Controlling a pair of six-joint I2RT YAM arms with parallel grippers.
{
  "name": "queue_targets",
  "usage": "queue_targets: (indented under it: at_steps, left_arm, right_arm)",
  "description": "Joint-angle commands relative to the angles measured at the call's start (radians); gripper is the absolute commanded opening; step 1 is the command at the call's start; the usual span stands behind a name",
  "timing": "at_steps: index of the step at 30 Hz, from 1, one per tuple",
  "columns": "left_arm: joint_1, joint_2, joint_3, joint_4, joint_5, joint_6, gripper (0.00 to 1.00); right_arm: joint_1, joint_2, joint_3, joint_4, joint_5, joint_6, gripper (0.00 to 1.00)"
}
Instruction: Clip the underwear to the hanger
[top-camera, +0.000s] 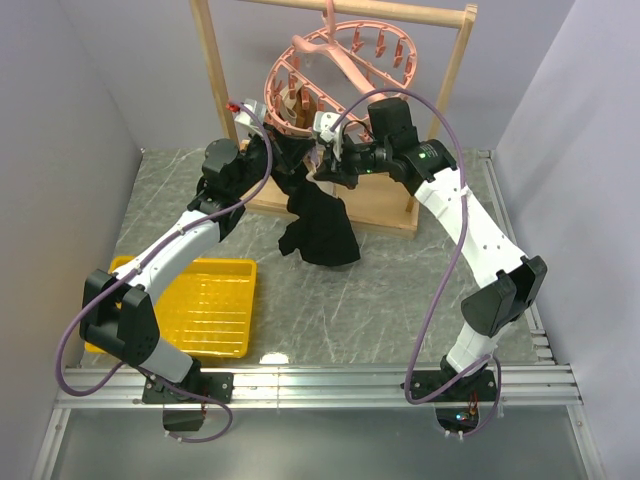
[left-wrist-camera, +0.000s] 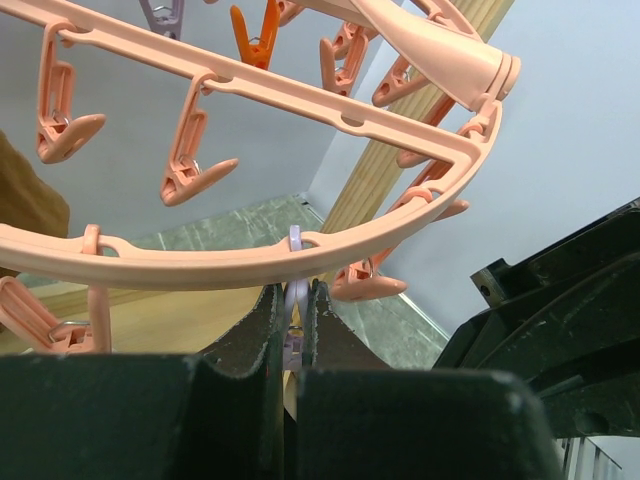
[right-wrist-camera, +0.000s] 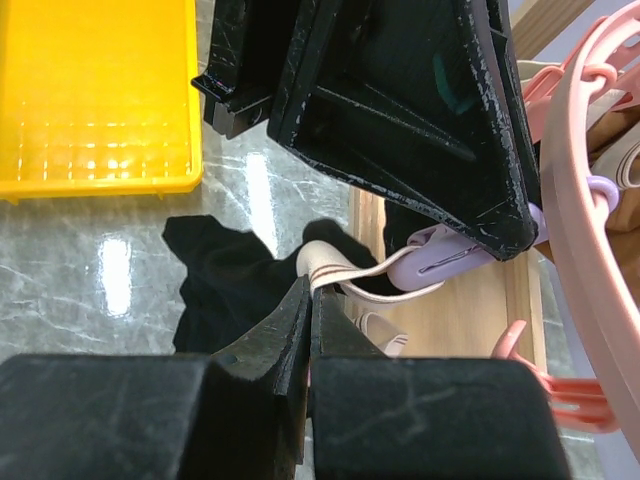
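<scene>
The salmon-pink hanger (top-camera: 340, 70) hangs from the wooden rack; its ring (left-wrist-camera: 250, 268) fills the left wrist view. My left gripper (left-wrist-camera: 296, 292) is shut on a lilac peg (left-wrist-camera: 296, 300) dangling under the ring; it is just below the ring in the top view (top-camera: 283, 148). My right gripper (right-wrist-camera: 310, 285) is shut on the tan waistband (right-wrist-camera: 335, 268) of the black underwear (top-camera: 322, 228). It holds the band up against the lilac peg (right-wrist-camera: 440, 262). I cannot tell whether the peg grips the band. The rest of the underwear hangs free above the table.
The light wooden rack frame (top-camera: 215, 80) stands at the back, with its base board (top-camera: 380, 210) under the garment. A yellow tray (top-camera: 205, 305) lies at front left. Several other pegs (left-wrist-camera: 195, 165) dangle from the ring. A brown garment (top-camera: 295, 100) hangs inside the ring.
</scene>
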Motion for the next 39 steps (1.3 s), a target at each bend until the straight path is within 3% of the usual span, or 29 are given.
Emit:
queue_targets:
  at_steps: [1, 27, 33, 39]
  left_arm:
    - [-0.021, -0.004, -0.027, -0.047, 0.083, 0.031, 0.00]
    - [-0.021, -0.018, -0.056, -0.045, 0.091, 0.123, 0.00]
    - [-0.021, -0.018, -0.047, -0.062, 0.074, 0.120, 0.16]
    - [-0.018, -0.005, -0.004, -0.071, 0.050, 0.134, 0.25]
  right_arm:
    - [0.006, 0.013, 0.046, 0.031, -0.010, 0.017, 0.00]
    - [0.002, 0.014, 0.109, 0.020, -0.001, 0.024, 0.00]
    - [0.000, 0.016, 0.109, 0.017, 0.001, 0.019, 0.00]
    - [0.000, 0.020, 0.114, 0.016, 0.002, 0.017, 0.00]
